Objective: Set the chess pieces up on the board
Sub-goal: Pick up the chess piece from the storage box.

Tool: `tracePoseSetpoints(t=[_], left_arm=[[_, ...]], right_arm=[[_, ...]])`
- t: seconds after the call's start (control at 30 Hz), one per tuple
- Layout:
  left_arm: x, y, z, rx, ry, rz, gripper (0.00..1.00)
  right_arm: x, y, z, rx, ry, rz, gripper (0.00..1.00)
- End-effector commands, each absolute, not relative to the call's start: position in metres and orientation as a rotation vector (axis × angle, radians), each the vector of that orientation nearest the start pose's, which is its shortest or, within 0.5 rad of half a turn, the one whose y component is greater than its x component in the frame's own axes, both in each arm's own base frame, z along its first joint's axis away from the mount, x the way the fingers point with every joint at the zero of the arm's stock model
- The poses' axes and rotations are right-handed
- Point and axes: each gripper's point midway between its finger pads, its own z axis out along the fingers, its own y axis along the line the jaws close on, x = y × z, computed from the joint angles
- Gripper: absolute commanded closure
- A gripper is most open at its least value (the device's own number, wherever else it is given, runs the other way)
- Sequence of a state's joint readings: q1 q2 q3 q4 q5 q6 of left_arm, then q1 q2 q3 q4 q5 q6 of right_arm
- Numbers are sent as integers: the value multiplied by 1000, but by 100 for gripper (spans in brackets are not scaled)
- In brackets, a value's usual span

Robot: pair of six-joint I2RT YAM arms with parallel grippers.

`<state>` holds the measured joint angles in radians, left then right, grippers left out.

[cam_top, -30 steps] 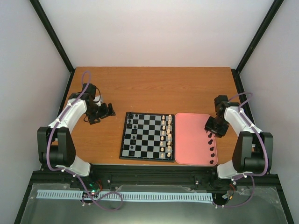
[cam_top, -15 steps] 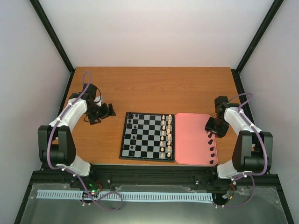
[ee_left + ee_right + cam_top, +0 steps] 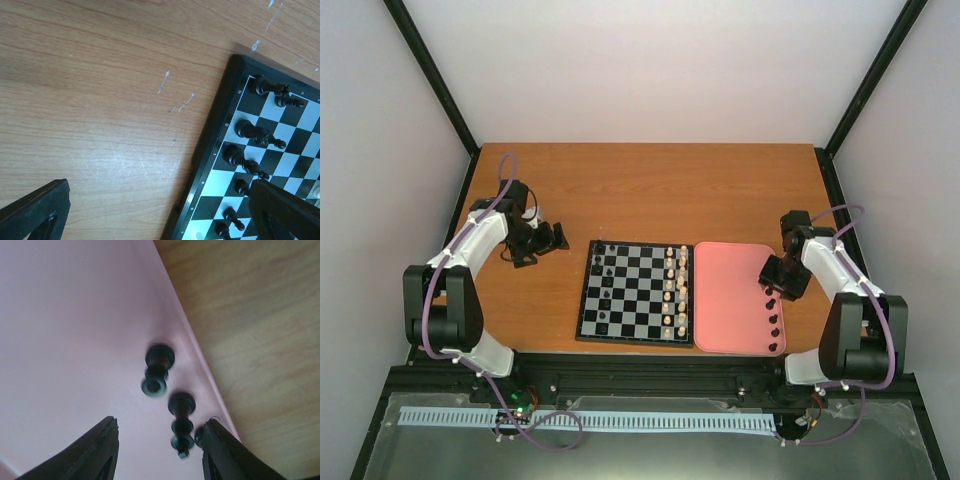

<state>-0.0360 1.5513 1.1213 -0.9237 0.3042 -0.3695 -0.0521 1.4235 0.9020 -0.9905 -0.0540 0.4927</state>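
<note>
The board [image 3: 635,293] lies mid-table, with a few black chess pieces [image 3: 604,270] on its left columns. In the left wrist view they stand just inside the board's black rim [image 3: 210,160], the nearest being a tall black piece [image 3: 245,129]. My left gripper [image 3: 535,243] hovers open over bare wood left of the board. More black chess pieces [image 3: 773,318] stand in a row along the right side of the pink tray [image 3: 730,300]. My right gripper [image 3: 160,450] is open above that row. One black piece [image 3: 181,415] shows in the gap near the right finger [image 3: 230,452], ungripped. Another black piece [image 3: 159,367] stands beyond it.
Cream-white pieces [image 3: 675,290] fill the board's two right columns. The tray's right rim [image 3: 200,365] runs close to my right finger, with bare wood [image 3: 260,340] beyond it. Black frame posts rise at the table's back corners.
My right gripper has edged slightly toward the near edge along the tray's row of pieces. The left arm has barely shifted.
</note>
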Motion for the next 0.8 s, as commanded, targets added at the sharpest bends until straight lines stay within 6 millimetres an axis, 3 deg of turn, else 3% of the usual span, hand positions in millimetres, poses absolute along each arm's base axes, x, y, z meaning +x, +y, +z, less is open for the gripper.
tracePoseSetpoints(t=[0.0, 0.27, 0.57, 0.77], left_arm=[[316, -67, 105, -403, 2896, -531, 0], [315, -70, 102, -404, 2899, -552, 0], [314, -71, 99, -405, 2908, -552, 0], [315, -70, 100, -401, 2909, -543, 0]], right_arm=[[210, -3, 61, 855, 3024, 96, 53], [202, 3, 55, 859, 3039, 139, 56], [224, -4, 53, 813, 3026, 94, 60], [229, -6, 49, 817, 3027, 79, 63]])
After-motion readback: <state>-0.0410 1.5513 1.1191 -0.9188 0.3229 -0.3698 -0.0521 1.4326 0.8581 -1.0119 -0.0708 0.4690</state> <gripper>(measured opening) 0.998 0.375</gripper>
